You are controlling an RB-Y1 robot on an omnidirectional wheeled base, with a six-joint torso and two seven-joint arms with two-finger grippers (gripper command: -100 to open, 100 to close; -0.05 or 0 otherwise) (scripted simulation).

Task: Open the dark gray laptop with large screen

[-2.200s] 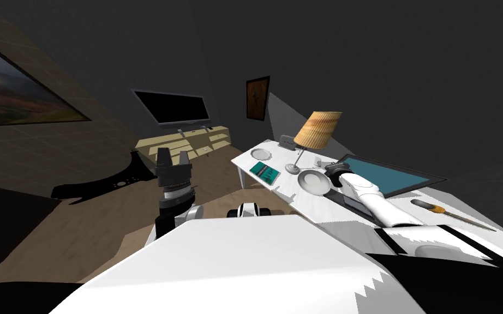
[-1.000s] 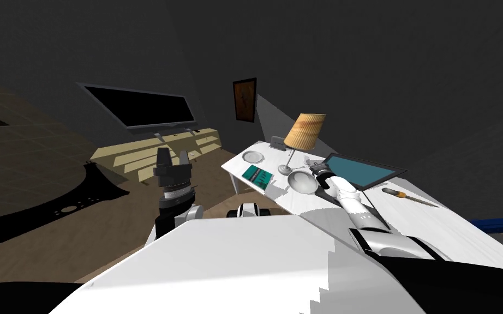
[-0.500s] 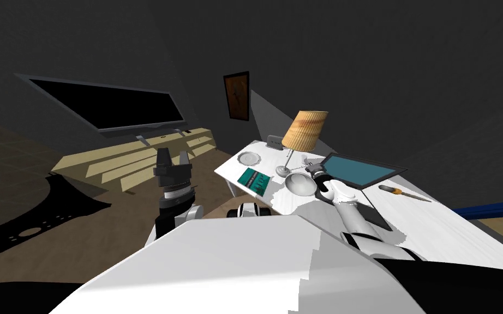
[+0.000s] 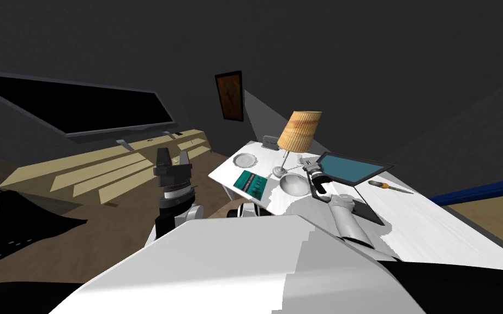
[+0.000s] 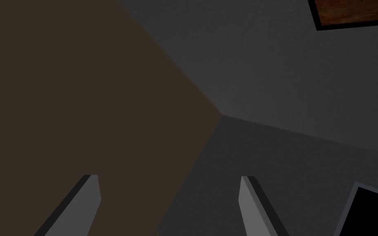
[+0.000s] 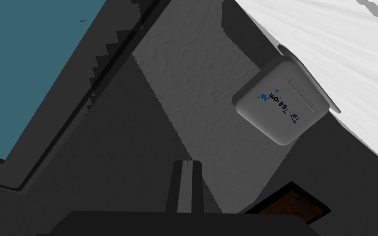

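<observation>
The dark grey laptop (image 4: 348, 168) stands on the white table (image 4: 430, 223) with its lid raised and a blue screen showing; its flat base (image 4: 368, 210) lies nearer me. My right gripper (image 4: 305, 162) is shut just beside the lid's left edge, with nothing between its fingers. In the right wrist view the shut right gripper (image 6: 187, 163) points past the blue screen (image 6: 32, 69) and its dark frame toward a grey router (image 6: 282, 102). My left gripper (image 4: 173, 157) is held up over the floor, away from the table; the left gripper (image 5: 169, 190) is open and empty.
On the table stand a lamp (image 4: 298, 131), a white bowl (image 4: 293, 185), a plate (image 4: 244, 160), a teal book (image 4: 251, 182), a router (image 4: 270, 142) and a screwdriver (image 4: 389, 187). A TV (image 4: 70, 106) on a pale bench (image 4: 97, 169) is at the left.
The whole head picture has swung: the TV slid left and grew, the table shrank. My right arm has stretched out and its gripper stays by the lid's left edge.
</observation>
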